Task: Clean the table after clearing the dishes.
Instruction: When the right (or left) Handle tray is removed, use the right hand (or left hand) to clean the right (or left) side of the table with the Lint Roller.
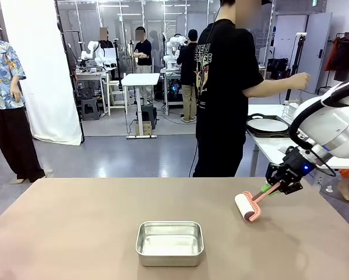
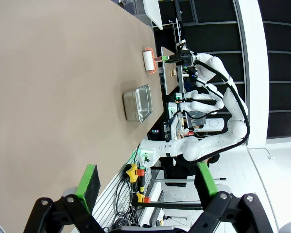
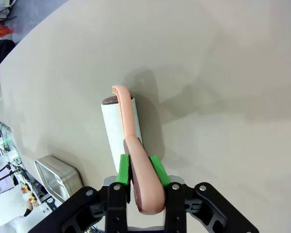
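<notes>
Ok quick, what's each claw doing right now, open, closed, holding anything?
Left claw: open, holding nothing.
Right claw: closed on the pink handle of the lint roller, roller end at the table.

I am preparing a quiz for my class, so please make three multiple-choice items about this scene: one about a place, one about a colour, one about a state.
1. Where does the steel pan stand?
A. on the table, near the robot's edge
B. on the white side table
C. in the person's hand

2. What colour is the handle of the lint roller?
A. blue
B. pale pink
C. black

3. What is the state of the right gripper?
A. open above the pan
B. shut on the lint roller's handle
C. open, holding nothing

Answers: 1 A, the front view shows it on the tan top. 2 B, the right wrist view shows a pink handle. 3 B, its green pads clamp the handle.
</notes>
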{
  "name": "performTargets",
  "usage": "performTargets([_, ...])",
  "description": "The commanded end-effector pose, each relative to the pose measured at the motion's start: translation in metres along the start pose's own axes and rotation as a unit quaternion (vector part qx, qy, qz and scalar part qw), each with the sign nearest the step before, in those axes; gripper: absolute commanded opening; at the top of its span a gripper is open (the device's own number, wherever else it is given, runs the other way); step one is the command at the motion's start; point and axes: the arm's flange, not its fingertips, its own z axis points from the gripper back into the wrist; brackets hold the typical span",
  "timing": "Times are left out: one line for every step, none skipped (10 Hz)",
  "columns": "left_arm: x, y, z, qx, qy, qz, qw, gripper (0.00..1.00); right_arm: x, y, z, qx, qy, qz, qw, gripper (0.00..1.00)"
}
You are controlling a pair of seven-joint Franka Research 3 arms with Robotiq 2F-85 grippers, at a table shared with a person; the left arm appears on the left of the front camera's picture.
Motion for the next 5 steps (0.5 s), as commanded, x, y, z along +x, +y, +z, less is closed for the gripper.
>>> performTargets([-0.004,-0.002,0.001,-0.001,-0.003,-0.002,1.000,1.00,-0.001,-0.039,-0.013,-0.051,-0.006,0.005,0.999,0.22])
performTargets([-0.004,-0.002,0.001,-0.001,-0.003,-0.002,1.000,1.00,0.002,-0.049,-0.008,-0.053,-0.010,-0.003,0.999,0.22])
performTargets([-0.004,-0.002,0.001,-0.001,-0.003,-0.002,1.000,1.00,0.003,-0.059,-0.002,-0.060,-0.015,-0.002,0.998,0.22])
performTargets([-0.004,-0.002,0.001,-0.001,-0.003,-0.002,1.000,1.00,0.004,-0.067,0.002,-0.074,-0.027,-0.008,0.997,0.22])
performTargets([-0.004,-0.002,0.001,-0.001,-0.003,-0.002,1.000,1.00,0.005,-0.076,0.007,-0.083,-0.035,-0.014,0.996,0.20])
